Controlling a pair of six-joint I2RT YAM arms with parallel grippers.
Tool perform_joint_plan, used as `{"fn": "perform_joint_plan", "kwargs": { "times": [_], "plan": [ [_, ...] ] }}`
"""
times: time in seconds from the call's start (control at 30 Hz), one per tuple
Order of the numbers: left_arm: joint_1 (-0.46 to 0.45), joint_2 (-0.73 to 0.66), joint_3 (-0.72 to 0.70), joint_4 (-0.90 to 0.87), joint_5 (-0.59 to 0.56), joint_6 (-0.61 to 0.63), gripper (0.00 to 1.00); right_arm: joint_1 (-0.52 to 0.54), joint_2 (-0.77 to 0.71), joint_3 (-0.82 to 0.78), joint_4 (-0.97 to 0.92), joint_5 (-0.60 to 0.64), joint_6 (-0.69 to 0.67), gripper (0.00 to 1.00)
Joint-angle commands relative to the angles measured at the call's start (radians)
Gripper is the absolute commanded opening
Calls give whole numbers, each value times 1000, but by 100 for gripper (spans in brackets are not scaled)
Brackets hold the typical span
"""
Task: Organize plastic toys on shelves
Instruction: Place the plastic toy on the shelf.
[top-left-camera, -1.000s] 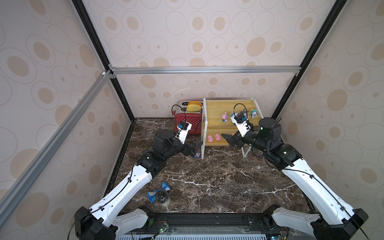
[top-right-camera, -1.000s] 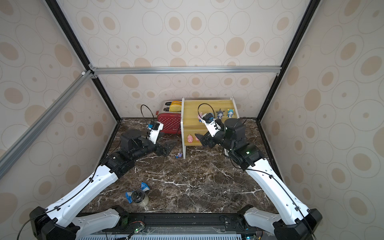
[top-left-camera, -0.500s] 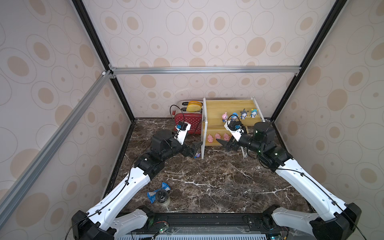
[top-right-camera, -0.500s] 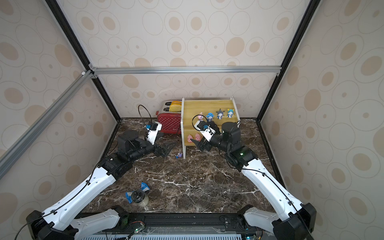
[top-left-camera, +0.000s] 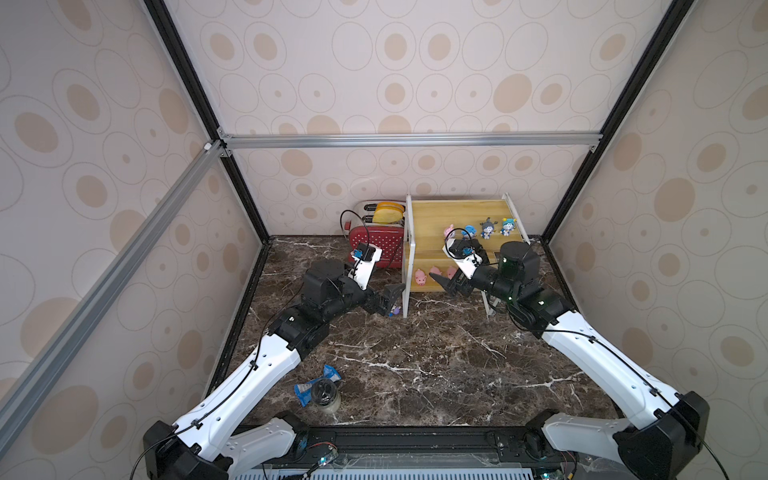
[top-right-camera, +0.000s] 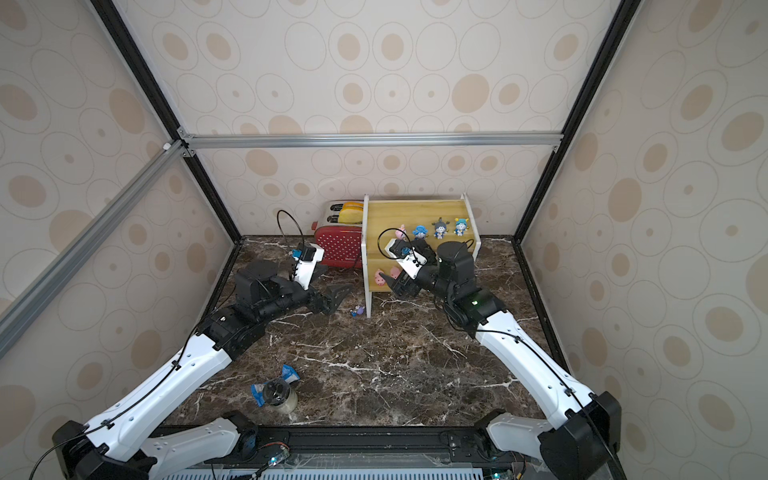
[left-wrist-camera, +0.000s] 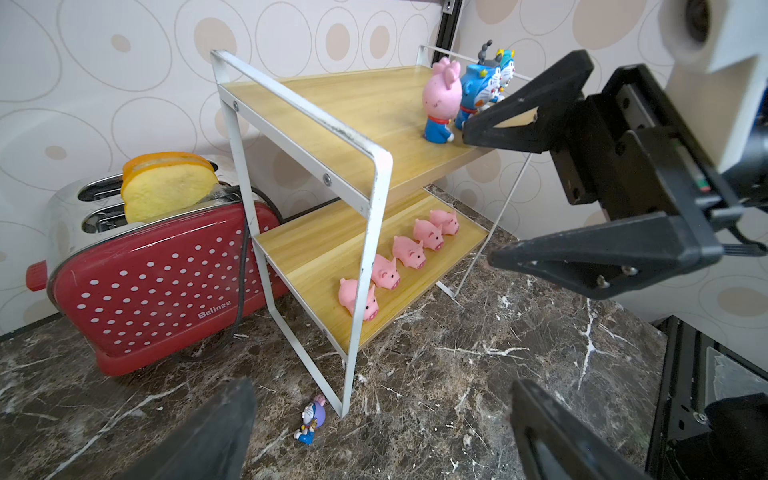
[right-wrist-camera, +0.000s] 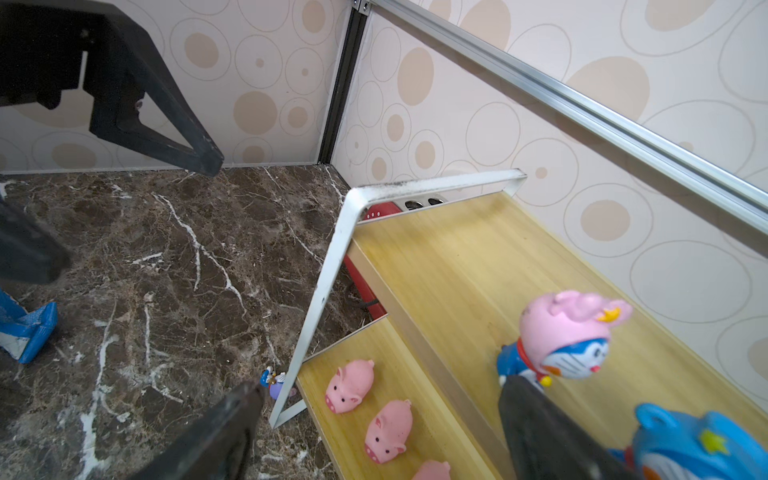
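The shelves (top-left-camera: 432, 216) (top-right-camera: 399, 216) stand at the back. Several pink pigs (left-wrist-camera: 405, 251) (right-wrist-camera: 348, 385) line the lower board. Several figurines (top-left-camera: 487, 227) (left-wrist-camera: 441, 99) stand on the upper board. One more figurine (top-left-camera: 395, 309) (top-right-camera: 357, 310) (left-wrist-camera: 309, 419) (right-wrist-camera: 274, 380) lies on the floor by the rack's front left leg. My left gripper (top-left-camera: 388, 299) (top-right-camera: 338, 299) (left-wrist-camera: 382, 440) is open and empty, high over the floor just short of that figurine. My right gripper (top-left-camera: 446, 286) (top-right-camera: 392, 286) (right-wrist-camera: 378, 436) hangs open and empty before the upper board, above the pigs.
A red polka-dot toaster (top-left-camera: 376, 245) (left-wrist-camera: 166, 286) with a yellow slice (top-left-camera: 388, 212) stands just left of the rack, its cord trailing on the floor. A jar (top-left-camera: 326, 395) and a blue wrapper (top-left-camera: 309, 384) lie near the front left. Walls close in on three sides.
My right gripper has turned a little, staying in front of the shelves. The left arm has hardly moved.
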Motion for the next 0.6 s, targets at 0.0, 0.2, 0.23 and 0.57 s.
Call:
{"fn": "perform_joint_plan", "kwargs": {
  "times": [0.0, 0.2, 0.23, 0.57],
  "plan": [
    [-7, -6, 10, 10, 14, 10, 99, -4, 1, 3, 35, 15, -13, 94],
    [-6, -3, 10, 14, 16, 9, 99, -4, 10, 4, 31, 19, -13, 94],
    [-7, -2, 10, 15, 16, 9, 99, -5, 12, 4, 32, 17, -11, 94],
    [-7, -2, 5, 15, 16, 6, 99, -4, 20, 0, 34, -7, 2, 94]
  ]
}}
